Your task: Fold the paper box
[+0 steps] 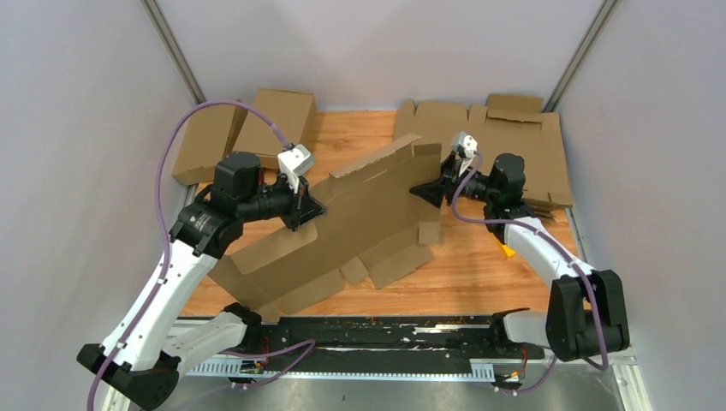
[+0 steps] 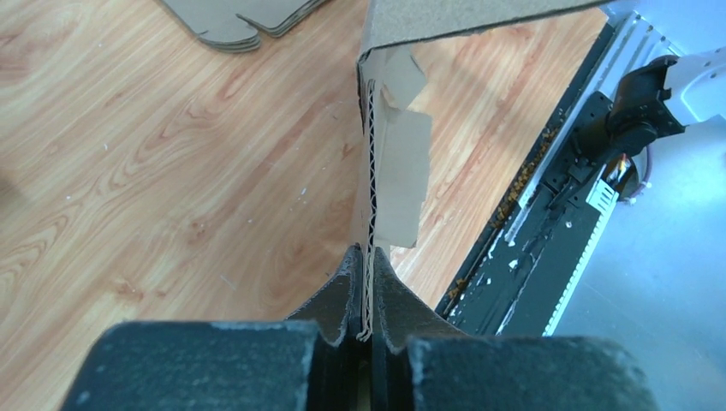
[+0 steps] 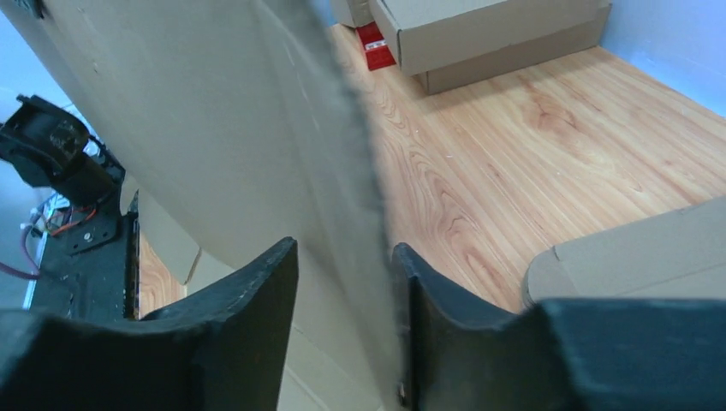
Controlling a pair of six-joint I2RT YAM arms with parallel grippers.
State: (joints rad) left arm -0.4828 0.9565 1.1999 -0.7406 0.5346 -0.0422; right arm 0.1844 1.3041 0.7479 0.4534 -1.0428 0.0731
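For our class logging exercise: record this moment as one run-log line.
paper box: unassembled, tilted up | left gripper: shut on its edge | right gripper: open astride opposite panel

The left arm [image 1: 175, 278] rises from its base at the near left corner, bends at the elbow and reaches right with its wrist roughly level. The left tool [image 1: 310, 208] points right, and its fingers [image 2: 347, 287] are pressed together on an edge of the paper box [image 1: 368, 214]. The right arm [image 1: 548, 253] climbs from the near right, folds at the elbow and reaches left. The right tool [image 1: 425, 192] points left. Its fingers [image 3: 257, 282] stand apart, straddling the box's sheet, with one finger clear of it.
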